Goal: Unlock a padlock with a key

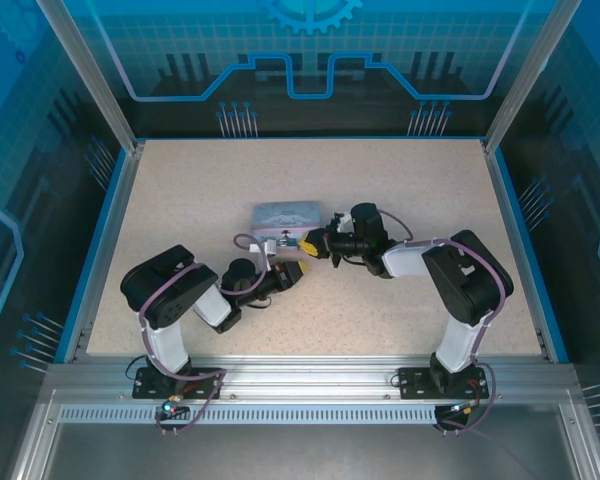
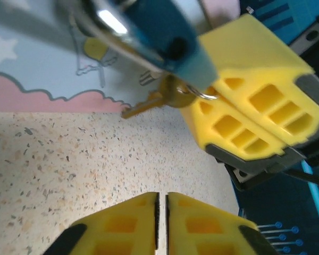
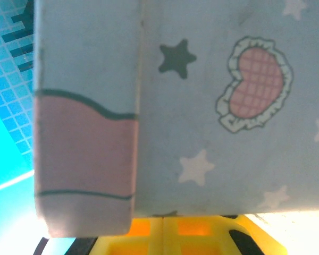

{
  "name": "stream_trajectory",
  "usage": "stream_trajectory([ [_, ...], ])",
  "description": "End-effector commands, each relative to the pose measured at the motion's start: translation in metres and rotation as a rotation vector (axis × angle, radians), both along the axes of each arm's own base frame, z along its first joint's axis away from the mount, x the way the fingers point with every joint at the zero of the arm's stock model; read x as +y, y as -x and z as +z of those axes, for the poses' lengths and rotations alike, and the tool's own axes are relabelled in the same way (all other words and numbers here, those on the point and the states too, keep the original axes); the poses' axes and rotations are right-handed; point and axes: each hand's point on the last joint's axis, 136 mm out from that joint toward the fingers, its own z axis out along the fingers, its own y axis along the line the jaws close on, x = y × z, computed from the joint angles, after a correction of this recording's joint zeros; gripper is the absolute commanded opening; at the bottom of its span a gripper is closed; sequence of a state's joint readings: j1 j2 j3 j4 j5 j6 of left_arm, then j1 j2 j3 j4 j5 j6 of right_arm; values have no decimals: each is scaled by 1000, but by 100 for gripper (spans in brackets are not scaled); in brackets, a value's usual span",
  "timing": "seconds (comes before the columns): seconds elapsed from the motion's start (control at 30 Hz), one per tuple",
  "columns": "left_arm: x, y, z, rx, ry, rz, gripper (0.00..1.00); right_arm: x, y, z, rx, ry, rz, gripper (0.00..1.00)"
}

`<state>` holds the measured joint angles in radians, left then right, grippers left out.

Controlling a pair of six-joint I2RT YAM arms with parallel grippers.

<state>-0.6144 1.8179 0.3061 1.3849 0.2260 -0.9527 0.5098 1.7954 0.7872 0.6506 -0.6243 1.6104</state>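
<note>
The fingers of the left gripper [image 2: 162, 197] are seen almost pressed together, nothing between them. Those of the right gripper [image 2: 213, 96] are pressed shut against the blue padlock [image 2: 165, 32]. The brass key [image 2: 146, 105] is hung just beneath, before the tin box [image 2: 42, 64].

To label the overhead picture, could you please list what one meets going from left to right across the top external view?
Left arm's base → tin box → right arm's base.
</note>
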Motion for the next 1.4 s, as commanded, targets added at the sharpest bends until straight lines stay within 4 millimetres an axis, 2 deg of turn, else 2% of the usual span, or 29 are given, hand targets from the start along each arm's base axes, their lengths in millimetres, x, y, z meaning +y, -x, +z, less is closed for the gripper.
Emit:
stream_trajectory([
  [0.0, 9, 3, 23, -38, 46, 13, 25, 4, 2, -4, -28, 13, 16, 0],
  [0.1, 18, 1, 37, -47, 83, 48, 40, 4, 2, -6, -29, 20, 15, 0],
  [0.17, 24, -2, 46, -49, 112, 76, 46, 4, 3, -9, -26, 24, 17, 0],
  [0.33, 36, -13, 65, -37, 188, 137, 49, 1, 6, -14, -36, 51, 23, 1],
  [0.47, 41, -19, 72, -24, 225, 159, 50, -2, 9, -21, -42, 84, 29, 20],
  [0.57, 42, -20, 75, -20, 241, 167, 50, -4, 11, -28, -38, 102, 32, 40],
  [0.63, 44, -21, 76, -17, 246, 172, 50, -6, 14, -33, -32, 113, 29, 48],
  [0.97, 58, -25, 94, -7, 210, 196, 55, -11, 25, -36, -104, 198, 81, 52],
  [1.13, 68, -20, 109, -6, 8, 212, 69, -9, 21, -25, -207, 293, 129, 53],
  [1.2, 75, -17, 116, -13, -79, 223, 75, -5, 14, -17, -246, 300, 135, 53],
  [1.23, 78, -15, 120, -22, -106, 228, 79, -6, 15, -21, -233, 317, 144, 53],
  [1.27, 81, -13, 124, -25, -133, 234, 83, -1, 7, -14, -255, 318, 147, 53],
  [1.37, 88, -10, 128, -19, -172, 249, 99, 6, -8, -14, -269, 345, 160, 53],
])
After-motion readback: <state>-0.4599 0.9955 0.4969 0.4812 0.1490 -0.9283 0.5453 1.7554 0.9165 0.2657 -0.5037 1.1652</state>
